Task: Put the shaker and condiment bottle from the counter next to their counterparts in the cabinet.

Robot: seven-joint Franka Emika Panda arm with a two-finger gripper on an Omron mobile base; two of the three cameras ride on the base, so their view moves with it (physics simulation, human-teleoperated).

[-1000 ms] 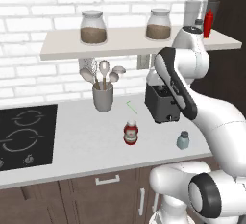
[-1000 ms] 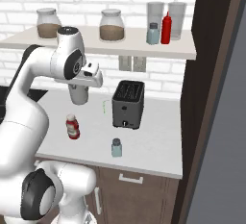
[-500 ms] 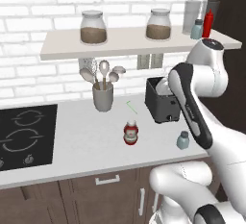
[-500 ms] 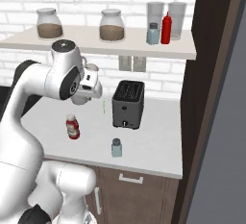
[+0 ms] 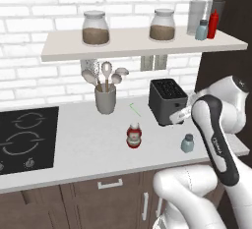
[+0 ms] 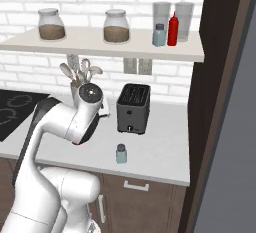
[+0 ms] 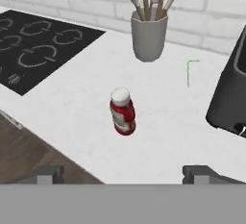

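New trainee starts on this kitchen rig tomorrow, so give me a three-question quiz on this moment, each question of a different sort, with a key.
1. True or false: the condiment bottle stands upright on the counter.
2. Which stands nearest the shaker on the counter? A) utensil holder B) toaster C) cooktop
3. Fill in: on the cabinet, the red squeeze bottle stands beside a second ____.

Key: 1 true; 2 B; 3 shaker. The gripper is open, holding nothing.
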